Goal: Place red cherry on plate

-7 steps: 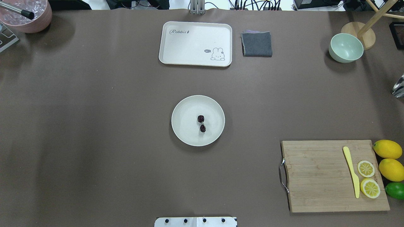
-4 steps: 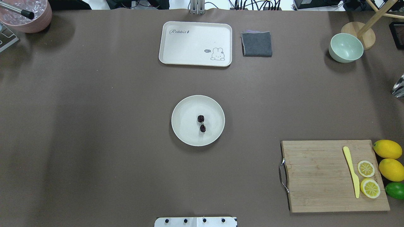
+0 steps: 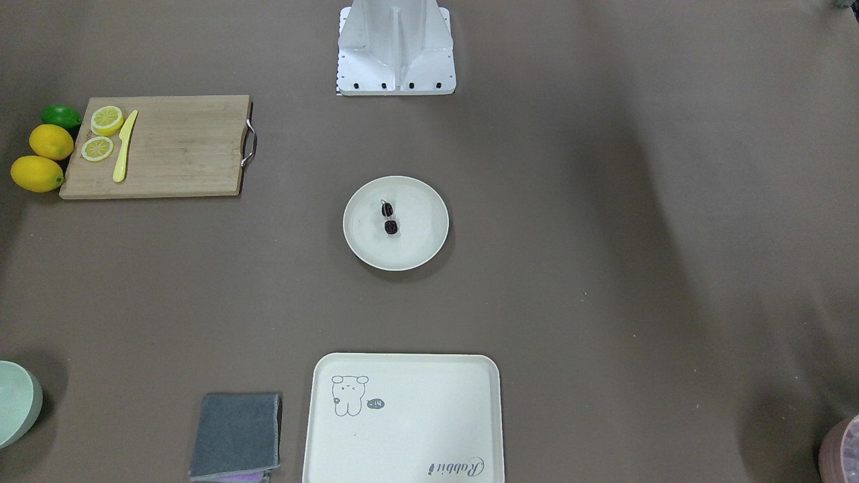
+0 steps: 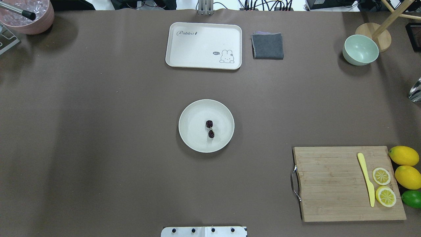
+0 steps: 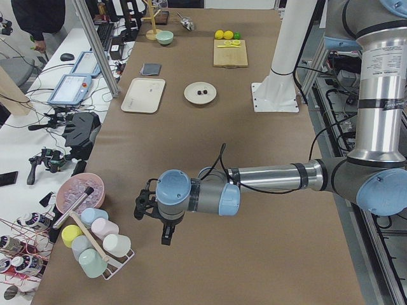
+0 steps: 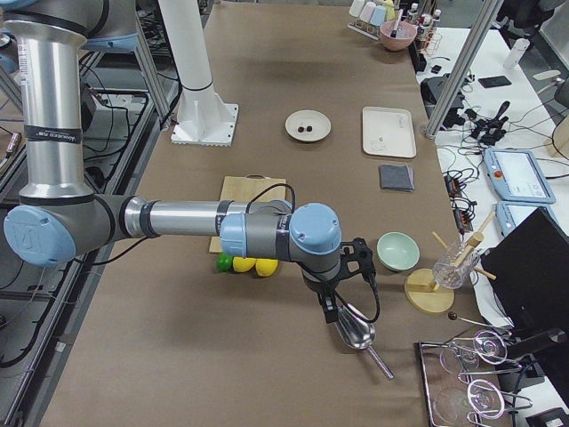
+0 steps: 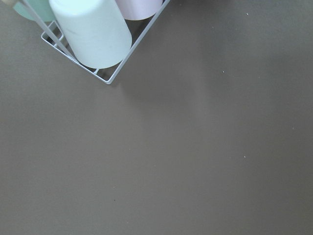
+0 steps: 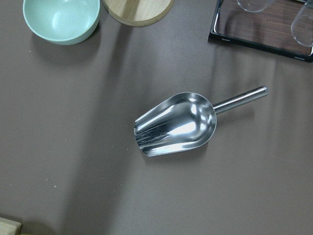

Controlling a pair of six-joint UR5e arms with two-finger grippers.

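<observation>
The red cherry [image 4: 210, 128], two tiny dark fruits on joined stems, lies near the middle of the round cream plate [image 4: 194, 138] at the table's centre. The front-facing view shows the same cherry [image 3: 389, 218] on the plate [image 3: 419, 238]. Neither arm is over the plate. My left gripper [image 5: 142, 206] hangs far off at the table's left end, beside a cup rack [image 7: 93, 34]. My right gripper [image 6: 363, 260] hovers at the right end above a steel scoop [image 8: 176, 125]. Both show only in the side views, so I cannot tell whether they are open or shut.
A rabbit tray [image 4: 204, 45] and a grey cloth [image 4: 267, 45] lie at the far edge. A mint bowl [image 4: 360, 50] stands far right. The cutting board [image 4: 342, 182] holds a yellow knife and lemon slices, with lemons [image 4: 404, 155] and a lime beside it.
</observation>
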